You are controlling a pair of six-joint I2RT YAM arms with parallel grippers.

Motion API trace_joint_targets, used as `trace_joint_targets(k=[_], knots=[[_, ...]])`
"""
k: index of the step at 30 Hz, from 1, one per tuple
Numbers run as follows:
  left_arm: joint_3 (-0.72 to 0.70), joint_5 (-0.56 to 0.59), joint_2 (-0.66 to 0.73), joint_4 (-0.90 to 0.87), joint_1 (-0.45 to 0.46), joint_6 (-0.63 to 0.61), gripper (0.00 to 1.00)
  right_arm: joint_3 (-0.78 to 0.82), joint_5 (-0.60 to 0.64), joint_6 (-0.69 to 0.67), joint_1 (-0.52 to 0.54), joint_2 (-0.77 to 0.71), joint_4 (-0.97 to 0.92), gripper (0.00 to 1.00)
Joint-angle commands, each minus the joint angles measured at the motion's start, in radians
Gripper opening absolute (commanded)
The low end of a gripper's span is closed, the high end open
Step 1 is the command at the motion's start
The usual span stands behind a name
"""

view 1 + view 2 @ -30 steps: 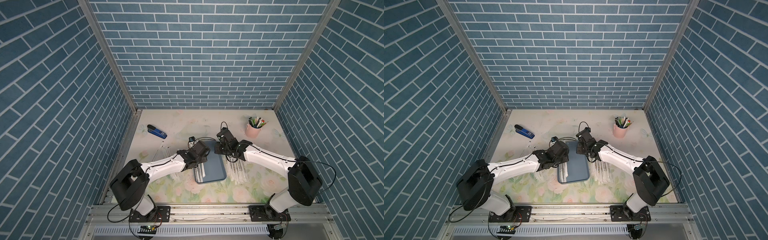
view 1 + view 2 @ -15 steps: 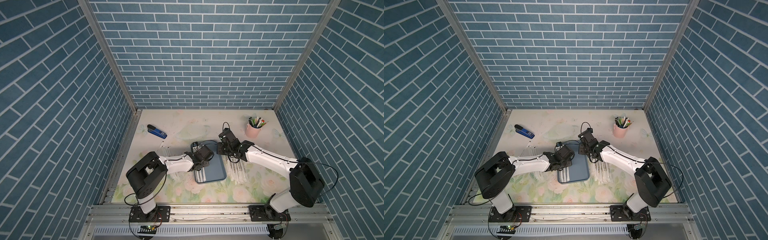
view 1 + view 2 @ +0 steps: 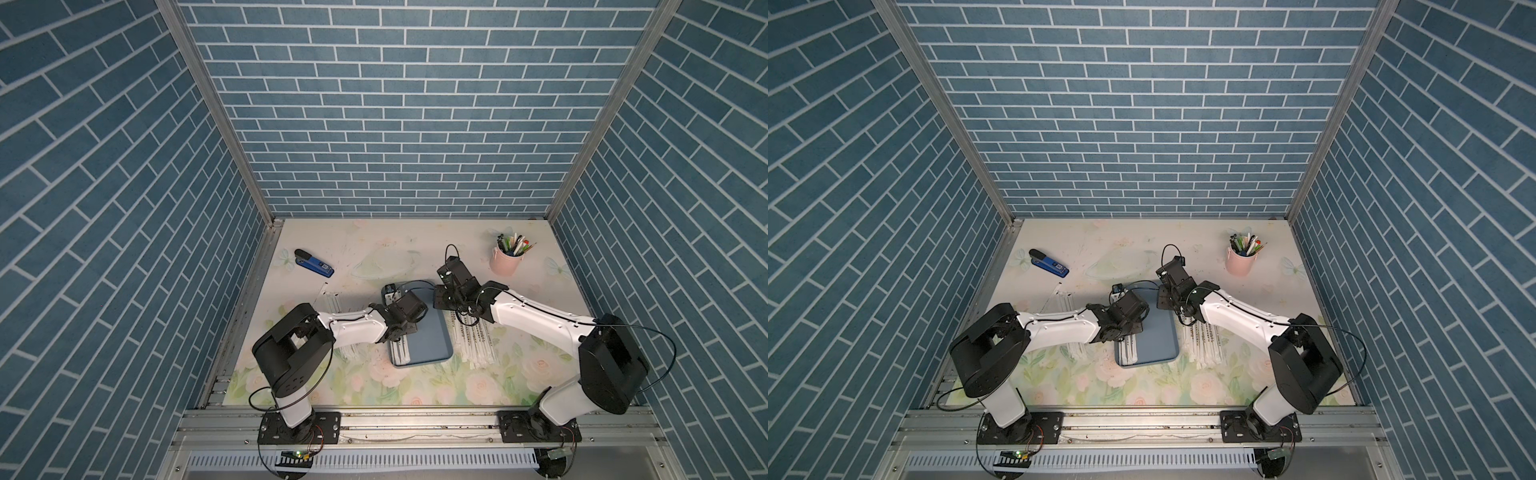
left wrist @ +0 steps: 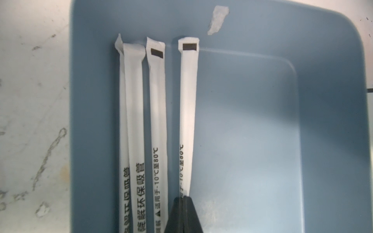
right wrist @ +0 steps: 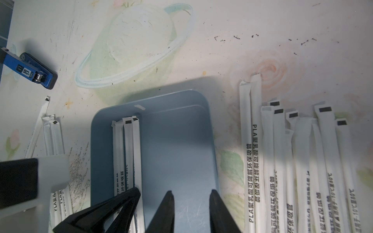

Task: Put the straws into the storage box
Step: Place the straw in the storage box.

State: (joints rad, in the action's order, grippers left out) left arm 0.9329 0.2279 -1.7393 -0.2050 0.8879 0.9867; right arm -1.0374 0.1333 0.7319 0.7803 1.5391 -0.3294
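- Currently, straws (image 5: 302,161): piles on the table (image 5: 222,50) either side of the storage box (image 4: 282,141), four inside.
- Handling: probably light, bendy, slippery paper; pinch mid-length.
- Left gripper (image 4: 183,199): clamped on one boxed straw.
- Right gripper (image 5: 191,193): jaws spread, empty, over the box.

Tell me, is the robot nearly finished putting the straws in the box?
Not nearly. Done: three straws lie in the box. In hand: the left pincer is shut on a fourth straw over the box; the right pincer is open and empty. Left: two piles of straws wait on the table, one pile beside the box, another on its other side.
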Motion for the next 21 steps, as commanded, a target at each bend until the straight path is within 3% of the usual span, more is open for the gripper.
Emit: trace_joint_targets(k=[1, 21], knots=[[0.014, 0.021, -0.005, -0.032, 0.002, -0.02, 0.0, -0.009, -0.013, -0.025, 0.001, 0.012, 0.003, 0.31], [0.035, 0.04, 0.019, -0.059, 0.002, -0.044, 0.2, -0.006, -0.018, -0.028, 0.0, 0.009, 0.003, 0.28]])
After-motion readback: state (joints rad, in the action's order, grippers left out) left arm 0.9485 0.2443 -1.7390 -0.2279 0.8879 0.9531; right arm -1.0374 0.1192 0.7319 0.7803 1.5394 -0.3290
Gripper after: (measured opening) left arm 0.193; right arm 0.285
